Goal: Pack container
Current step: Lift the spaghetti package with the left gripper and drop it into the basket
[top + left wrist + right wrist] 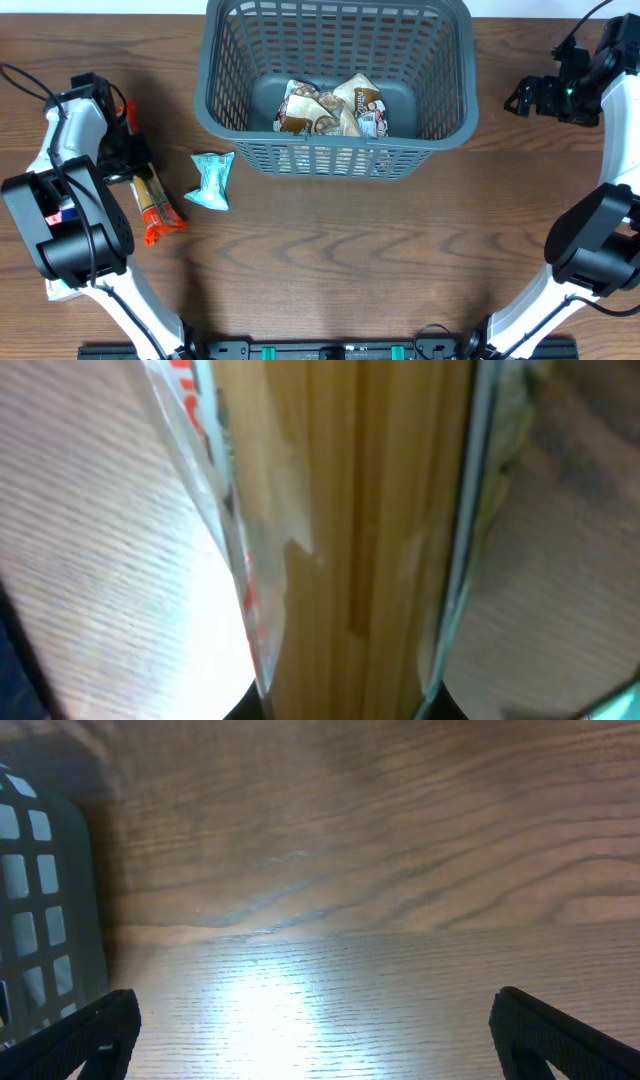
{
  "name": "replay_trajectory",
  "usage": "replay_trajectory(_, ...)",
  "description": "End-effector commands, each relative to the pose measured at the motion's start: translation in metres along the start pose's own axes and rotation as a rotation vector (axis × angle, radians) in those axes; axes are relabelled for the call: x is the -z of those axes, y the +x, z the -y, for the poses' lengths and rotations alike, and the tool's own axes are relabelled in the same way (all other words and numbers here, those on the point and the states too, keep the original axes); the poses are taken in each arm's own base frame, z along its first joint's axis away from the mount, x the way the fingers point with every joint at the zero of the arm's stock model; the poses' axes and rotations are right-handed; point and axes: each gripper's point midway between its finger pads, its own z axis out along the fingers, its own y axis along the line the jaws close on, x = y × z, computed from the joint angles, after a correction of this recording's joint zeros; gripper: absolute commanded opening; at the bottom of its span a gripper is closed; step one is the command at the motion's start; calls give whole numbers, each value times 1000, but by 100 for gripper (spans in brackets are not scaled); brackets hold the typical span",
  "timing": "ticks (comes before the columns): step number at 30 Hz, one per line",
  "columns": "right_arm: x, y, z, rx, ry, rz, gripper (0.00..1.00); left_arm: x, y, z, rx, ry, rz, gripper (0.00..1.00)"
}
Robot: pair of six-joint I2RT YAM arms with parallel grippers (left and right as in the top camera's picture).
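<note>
The dark grey slatted container (337,150) stands at the back middle of the table and holds a few brown-and-white food packets (330,108). A long clear packet of spaghetti with red print (157,208) lies at the left. It fills the left wrist view (340,540), and my left gripper (132,160) is shut on its middle. A teal packet (212,178) lies just left of the container's front. My right gripper (518,98) is open and empty over bare wood to the right of the container, whose wall (30,900) shows at the left edge of the right wrist view.
The wooden table top (380,260) stretches across the front. The left arm's base (214,351) stands at the front edge, left of the middle, and the right arm's base (595,240) at the front edge, right of the middle. Cables run along the left side.
</note>
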Motion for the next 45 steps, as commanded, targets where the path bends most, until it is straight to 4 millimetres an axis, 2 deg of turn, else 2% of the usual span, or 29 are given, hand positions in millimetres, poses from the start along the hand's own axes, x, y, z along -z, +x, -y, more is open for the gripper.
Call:
replay_trajectory(1, -3, 1, -6, 25, -16, -9, 99, -6, 15, 11, -5, 60, -59, 6)
replay_trajectory(5, -3, 1, -6, 25, -15, -9, 99, 22, 10, 22, -38, 103, 16, 6)
replay_trajectory(10, -3, 1, -6, 25, -15, -6, 99, 84, 7, 32, -75, 123, 192, 6)
replay_trajectory(16, -3, 1, -6, 25, -16, -7, 99, 187, 14, 47, -130, 165, 500, 6)
replay_trajectory(21, -3, 1, -6, 24, -16, -9, 99, 285, 35, 65, -197, 222, 791, 6)
replay_trajectory(25, -3, 1, -6, 24, -16, -9, 99, 369, 61, 93, -296, 304, 1044, 6)
replay_trajectory(28, -3, 1, -6, 25, -16, -8, 99, 418, 83, 122, -429, 356, 1198, 6)
replay_trajectory(30, -3, 1, -6, 25, -16, -8, 99, 441, 97, 144, -544, 376, 1276, 6)
replay_trajectory(33, -3, 1, -6, 25, -16, -9, 99, 460, 117, 173, -723, 374, 1362, 6)
replay_trajectory(37, -4, 2, -6, 24, -16, -10, 99, 467, 132, 201, -899, 351, 1425, 6)
replay_trajectory(40, -4, 2, -6, 24, -17, -10, 99, 455, 136, 222, -1032, 314, 1416, 6)
replay_trajectory(45, -4, 1, -6, 25, -16, -9, 99, 420, 131, 264, -1282, 212, 1368, 6)
